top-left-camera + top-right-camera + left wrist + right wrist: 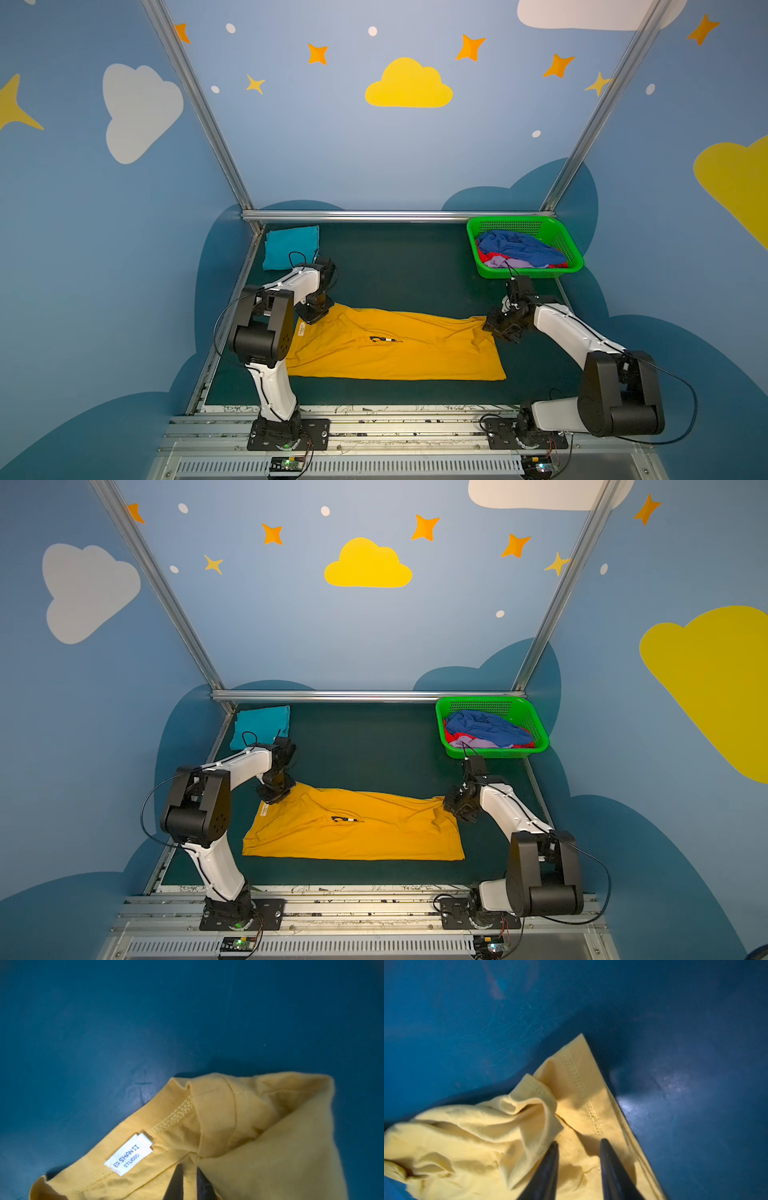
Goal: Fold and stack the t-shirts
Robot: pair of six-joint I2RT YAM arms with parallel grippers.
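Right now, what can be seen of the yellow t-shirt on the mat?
The yellow t-shirt lies on the dark mat, folded lengthwise into a long band of soft, wrinkled knit. A white neck label shows at the collar end, and a sliver of dark print shows mid-fold. The left gripper stands slightly open over fabric by the collar; the right gripper stands open over the hem corner.

Mustard tee [395, 353] showing a sliver of dark print, white label [128, 1155] bearing dark lettering, teal tee [291, 247] lying plain, green perforated basket [532, 272] holding blue tee [519, 247], red tee [490, 254], lavender tee [505, 262], bench [407, 266] looking dark teal.
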